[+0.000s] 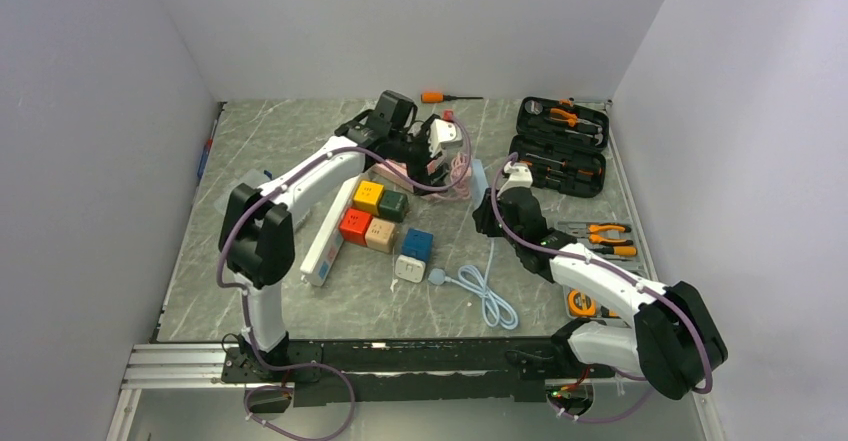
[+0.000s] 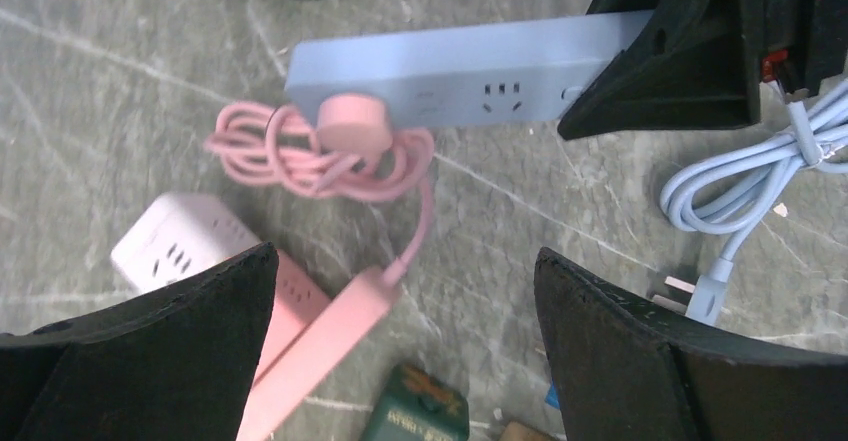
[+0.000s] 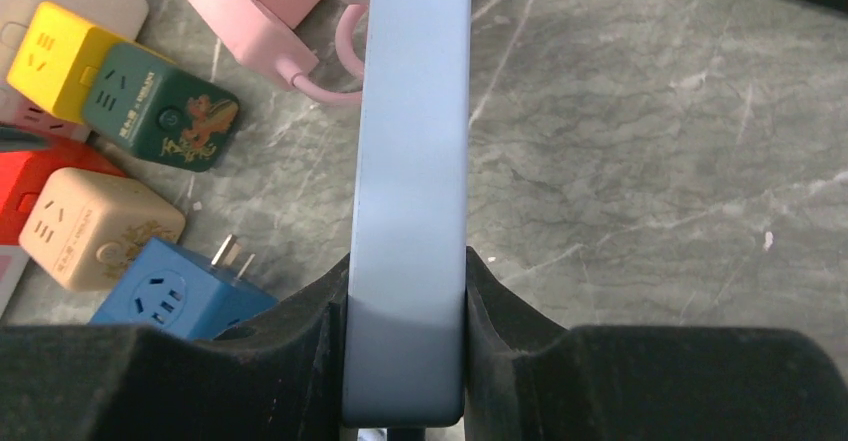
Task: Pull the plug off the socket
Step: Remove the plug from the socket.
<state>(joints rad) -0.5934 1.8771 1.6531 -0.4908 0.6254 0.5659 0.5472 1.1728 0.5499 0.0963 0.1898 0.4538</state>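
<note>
Right wrist: pincer [image 3: 405, 286] around blue strip [image 3: 415, 111]

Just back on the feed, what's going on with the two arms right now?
The right gripper is clamped on one end of the blue power strip. The left gripper hangs wide open over the pink plug, which sits plugged into the other end of the strip, with its pink cord bunched beside it. The left gripper holds nothing, so the plug has not yet been pulled.
</note>
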